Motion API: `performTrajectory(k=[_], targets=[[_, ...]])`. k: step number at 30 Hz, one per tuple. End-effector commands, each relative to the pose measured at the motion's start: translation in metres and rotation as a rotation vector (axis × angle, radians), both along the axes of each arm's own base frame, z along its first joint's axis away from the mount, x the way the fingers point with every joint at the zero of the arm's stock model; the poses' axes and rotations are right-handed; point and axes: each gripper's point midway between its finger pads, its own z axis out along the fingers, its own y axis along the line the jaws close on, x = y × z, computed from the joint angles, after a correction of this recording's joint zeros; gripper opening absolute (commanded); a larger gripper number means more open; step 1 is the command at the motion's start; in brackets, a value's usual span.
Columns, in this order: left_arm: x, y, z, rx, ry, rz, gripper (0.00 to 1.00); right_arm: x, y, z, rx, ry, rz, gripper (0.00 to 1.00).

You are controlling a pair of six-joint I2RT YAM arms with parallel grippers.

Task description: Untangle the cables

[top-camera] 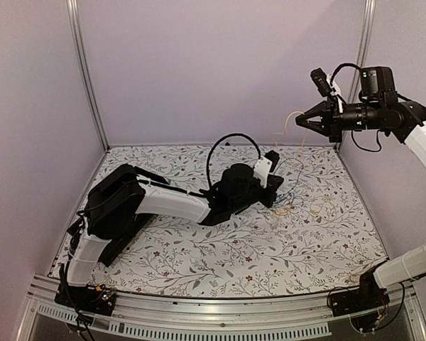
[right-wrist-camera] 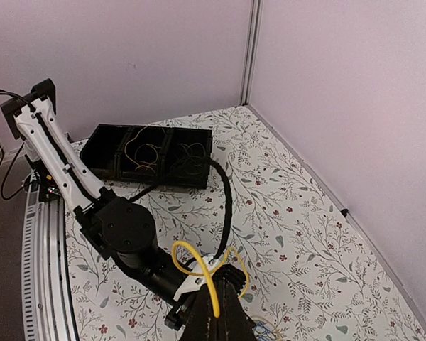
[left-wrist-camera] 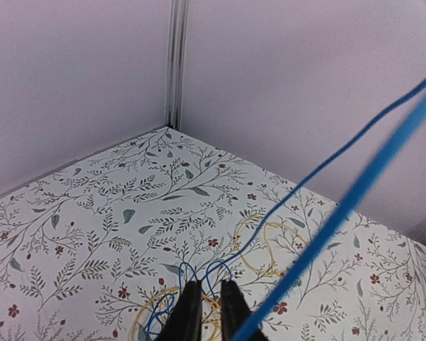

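With right gripper [top-camera: 303, 121] clenched on yellow cable [right-wrist-camera: 213, 291], lift slowly above tangle [top-camera: 287, 202]; pin left gripper [left-wrist-camera: 211, 312], nearly closed, grip unclear, at tangle; watch blue cable [left-wrist-camera: 355, 195] for snags.

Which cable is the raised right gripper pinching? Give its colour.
The yellow cable, looping out of the shut right gripper. The blue cable instead runs past the left gripper, well above the table.
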Motion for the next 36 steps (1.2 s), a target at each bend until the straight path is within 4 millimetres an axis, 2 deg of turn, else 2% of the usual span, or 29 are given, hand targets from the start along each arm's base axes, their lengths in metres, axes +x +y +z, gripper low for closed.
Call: performTrajectory(k=[1, 8, 10, 12, 13, 15, 17, 19, 22, 23, 25, 29, 32, 36], targets=[[0.011, -0.004, -0.003, -0.063, 0.002, -0.014, 0.00, -0.010, -0.007, 0.049, 0.056, -0.102, -0.005, 0.00], [0.019, -0.003, -0.067, -0.030, 0.143, -0.013, 0.00, -0.011, -0.034, 0.142, 0.135, -0.373, -0.106, 0.00], [0.019, 0.000, -0.075, -0.019, 0.166, -0.004, 0.00, -0.015, -0.035, 0.160, 0.151, -0.407, -0.104, 0.00], [0.017, 0.001, -0.072, -0.020, 0.171, -0.009, 0.00, -0.013, -0.032, 0.158, 0.152, -0.397, -0.084, 0.00], [0.016, 0.004, -0.065, -0.026, 0.165, -0.010, 0.05, -0.009, -0.030, 0.151, 0.149, -0.379, -0.076, 0.00], [0.011, 0.011, -0.047, -0.045, 0.147, -0.017, 0.30, 0.002, -0.026, 0.132, 0.137, -0.334, -0.073, 0.00], [0.002, 0.025, -0.025, -0.076, 0.119, -0.024, 0.42, 0.012, -0.024, 0.110, 0.126, -0.299, -0.079, 0.00], [-0.010, 0.040, -0.002, -0.106, 0.094, -0.040, 0.49, 0.018, -0.023, 0.090, 0.115, -0.271, -0.084, 0.00], [-0.030, 0.064, 0.025, -0.115, 0.064, -0.052, 0.53, 0.025, -0.021, 0.060, 0.091, -0.226, -0.085, 0.00], [-0.037, 0.074, 0.026, -0.100, 0.065, -0.052, 0.54, 0.028, -0.019, 0.047, 0.083, -0.201, -0.078, 0.00], [-0.048, 0.092, 0.041, -0.100, 0.053, -0.047, 0.57, 0.032, -0.016, 0.022, 0.066, -0.160, -0.063, 0.00], [-0.062, 0.119, 0.062, -0.078, 0.016, -0.016, 0.58, 0.038, -0.010, -0.029, 0.050, -0.056, -0.030, 0.00], [-0.074, 0.129, 0.082, -0.062, -0.061, -0.019, 0.59, 0.041, -0.005, -0.059, 0.031, 0.013, -0.012, 0.00], [-0.083, 0.122, 0.104, -0.040, -0.126, -0.069, 0.60, 0.040, 0.007, -0.088, 0.009, 0.086, 0.024, 0.00]])
